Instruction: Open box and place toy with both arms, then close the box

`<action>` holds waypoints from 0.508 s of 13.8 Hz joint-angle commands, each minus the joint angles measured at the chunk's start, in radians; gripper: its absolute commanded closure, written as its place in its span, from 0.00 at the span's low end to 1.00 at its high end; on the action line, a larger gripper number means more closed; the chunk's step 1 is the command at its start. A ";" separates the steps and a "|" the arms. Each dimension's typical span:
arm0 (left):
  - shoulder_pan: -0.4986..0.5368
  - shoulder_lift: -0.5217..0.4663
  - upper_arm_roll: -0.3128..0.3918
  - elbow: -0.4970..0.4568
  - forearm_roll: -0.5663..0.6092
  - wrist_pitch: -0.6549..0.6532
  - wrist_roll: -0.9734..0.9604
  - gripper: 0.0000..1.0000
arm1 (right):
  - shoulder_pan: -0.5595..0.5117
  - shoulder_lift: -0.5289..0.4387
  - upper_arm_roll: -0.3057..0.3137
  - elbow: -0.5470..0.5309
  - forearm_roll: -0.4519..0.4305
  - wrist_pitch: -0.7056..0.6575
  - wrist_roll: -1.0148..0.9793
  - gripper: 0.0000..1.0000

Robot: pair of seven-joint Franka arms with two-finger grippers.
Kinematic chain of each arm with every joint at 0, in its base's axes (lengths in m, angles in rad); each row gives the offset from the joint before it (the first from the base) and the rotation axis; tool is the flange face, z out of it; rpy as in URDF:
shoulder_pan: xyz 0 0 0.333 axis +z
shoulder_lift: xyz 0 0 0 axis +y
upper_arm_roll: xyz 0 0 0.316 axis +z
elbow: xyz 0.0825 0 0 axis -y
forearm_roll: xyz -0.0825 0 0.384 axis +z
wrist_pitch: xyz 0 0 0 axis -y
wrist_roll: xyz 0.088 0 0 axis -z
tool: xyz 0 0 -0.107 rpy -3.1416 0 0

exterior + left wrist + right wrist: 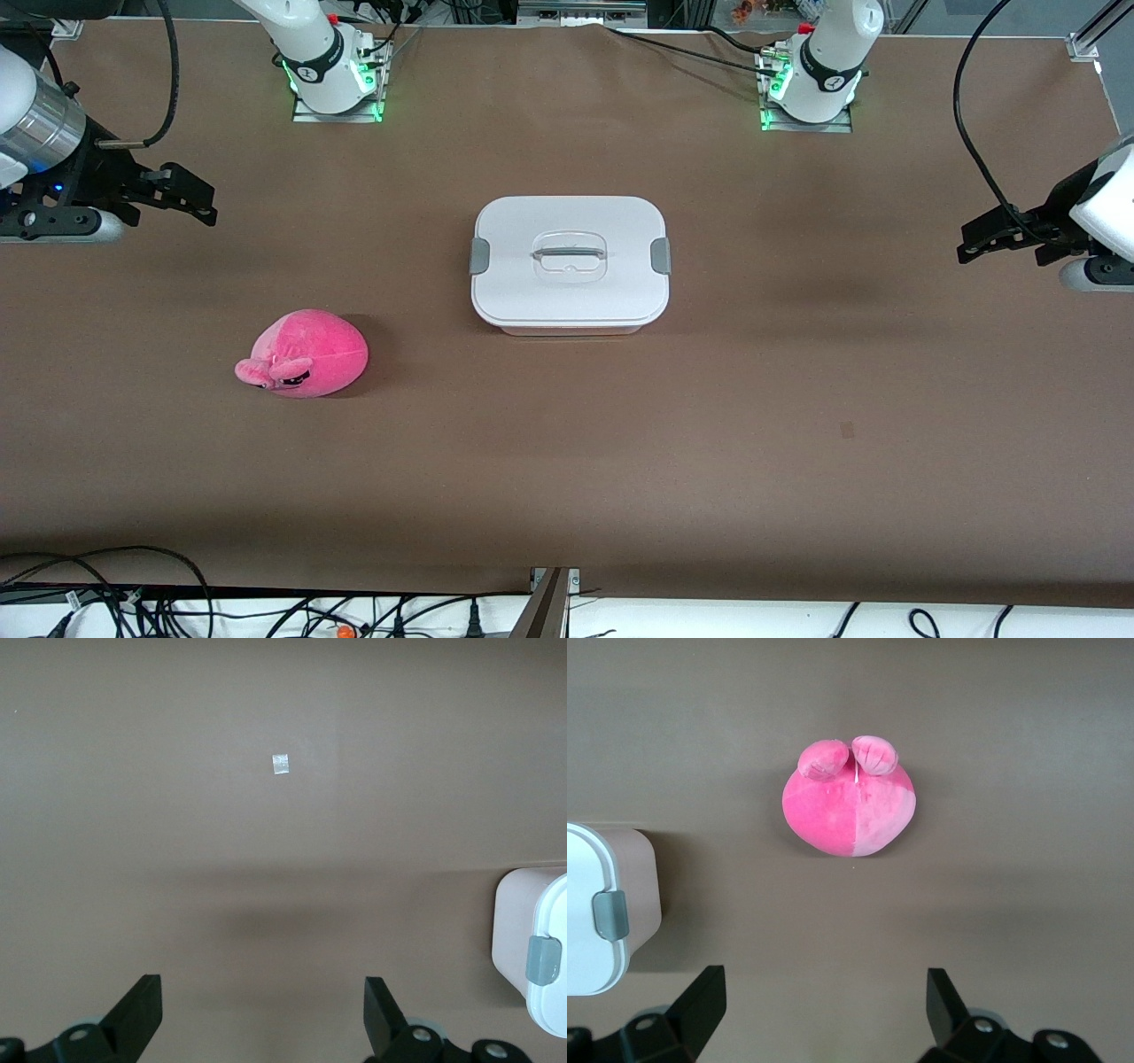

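Observation:
The box (pixel 570 264), a pale pink tub with a white lid, grey side clips and a clear handle, sits shut at the table's middle. Its end shows in the left wrist view (pixel 535 957) and the right wrist view (pixel 607 908). The hot-pink plush toy (pixel 304 354) lies on the table nearer the front camera, toward the right arm's end; it also shows in the right wrist view (pixel 850 806). My right gripper (pixel 182 197) hangs open and empty over the table's right-arm end. My left gripper (pixel 992 237) hangs open and empty over the left-arm end. Both grippers are well apart from the box and toy.
The table is covered by a brown mat (pixel 709 443). A small pale scrap (pixel 281 765) lies on it in the left wrist view. Cables run along the table's edge nearest the front camera (pixel 266 611). The arm bases (pixel 332 71) (pixel 811 84) stand along the farthest edge.

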 commanded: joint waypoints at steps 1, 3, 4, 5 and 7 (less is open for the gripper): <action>0.004 0.018 -0.001 0.035 0.017 -0.022 0.019 0.00 | -0.003 0.007 0.000 0.017 -0.012 -0.005 -0.013 0.00; 0.002 0.021 -0.001 0.037 0.017 -0.022 0.016 0.00 | -0.003 0.007 0.000 0.017 -0.012 0.007 -0.013 0.00; 0.002 0.022 -0.001 0.037 0.017 -0.022 0.016 0.00 | -0.003 0.007 0.000 0.017 -0.014 0.007 -0.013 0.00; 0.001 0.022 -0.001 0.038 0.017 -0.023 0.016 0.00 | -0.003 0.007 0.000 0.017 -0.015 0.009 -0.013 0.00; 0.001 0.022 -0.001 0.039 0.017 -0.023 0.016 0.00 | -0.003 0.007 0.000 0.017 -0.014 0.009 -0.013 0.00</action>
